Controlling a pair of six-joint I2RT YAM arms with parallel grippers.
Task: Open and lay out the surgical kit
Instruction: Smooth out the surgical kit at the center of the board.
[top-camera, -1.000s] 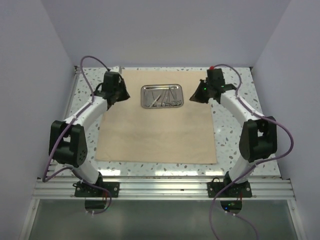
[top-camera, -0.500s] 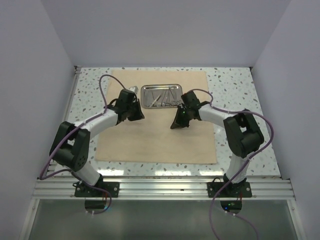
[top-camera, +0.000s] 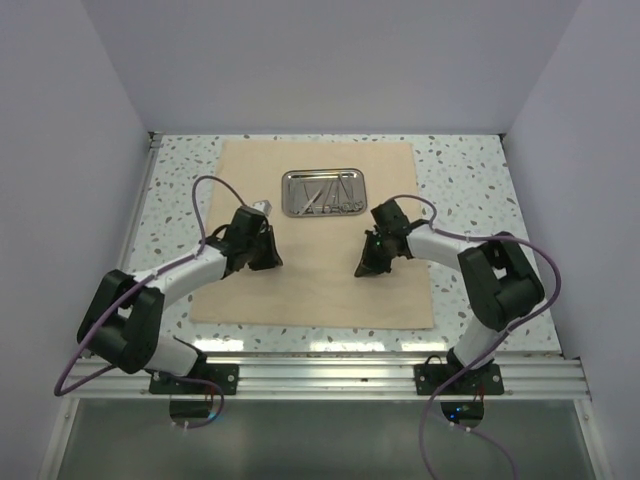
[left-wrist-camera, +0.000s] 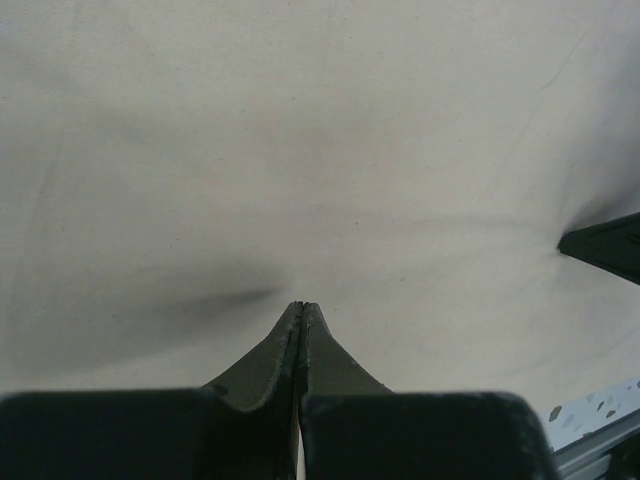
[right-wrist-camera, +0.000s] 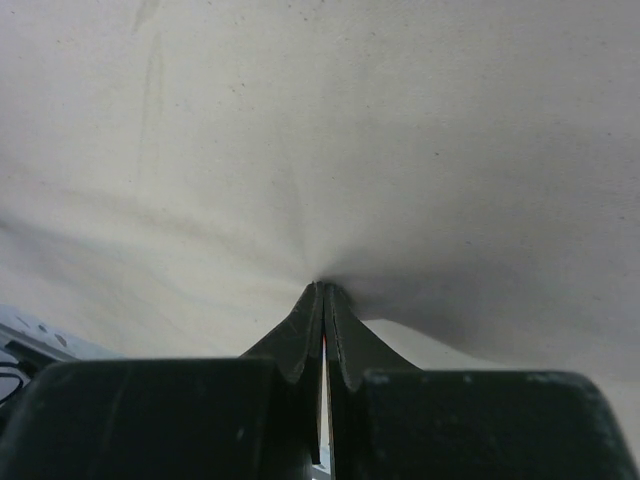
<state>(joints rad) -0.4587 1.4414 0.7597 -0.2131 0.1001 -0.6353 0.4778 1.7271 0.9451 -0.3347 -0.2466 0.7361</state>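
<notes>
Two grippers — left gripper (top-camera: 262, 258) and right gripper (top-camera: 368, 262) — are both clenched, tips down at the spread cloth wrap (top-camera: 310, 285); whether either nips a fold cannot be told. Farther out lies the steel tray (top-camera: 324, 172) with its instruments (top-camera: 325, 193), midway between them, long axis left to right; neither arm is clearly nearer.

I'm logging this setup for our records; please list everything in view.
cloth wrap: one, beige-tan, spread flat on the table
steel tray: one, shiny silver, far middle of the cloth
instruments: several, count unclear, silver, in the tray
table: one, white speckled, under everything
rail: one, grey metal, near edge
cables: two, purple, trailing from the arms
arms: two, white and black, reaching over the cloth
left end effector: one, dark, shut, tips at the cloth
right end effector: one, dark, shut, tips at the cloth
</notes>
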